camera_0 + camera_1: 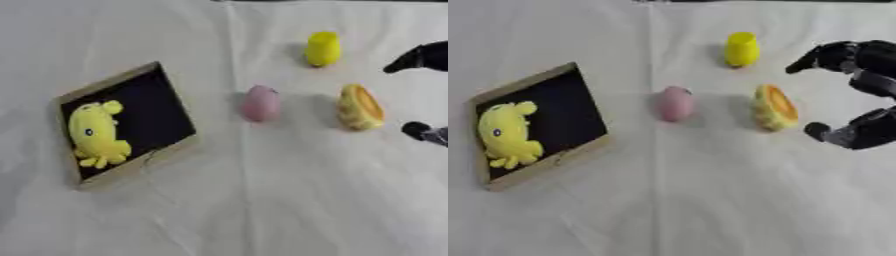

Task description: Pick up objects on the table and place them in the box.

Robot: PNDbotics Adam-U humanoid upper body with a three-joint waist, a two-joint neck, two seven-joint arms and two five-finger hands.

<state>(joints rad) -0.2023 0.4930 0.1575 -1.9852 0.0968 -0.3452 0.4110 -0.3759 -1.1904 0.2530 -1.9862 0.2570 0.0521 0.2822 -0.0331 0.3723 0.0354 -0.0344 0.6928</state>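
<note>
The right robot hand [859, 95] is spread open at 3 o'clock, thumb and fingers still short of the orange-yellow toy [775, 107], while the box [579, 152] at 9 o'clock already holds a yellow plush [505, 134].

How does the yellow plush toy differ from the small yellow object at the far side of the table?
The yellow plush toy lies inside the box, at the left; the small yellow object stands on the white cloth, outside the box. The plush toy looks larger and has an eye and little limbs; the small object is plain and rounded. Both are yellow, and neither is touched by the right hand.
</note>
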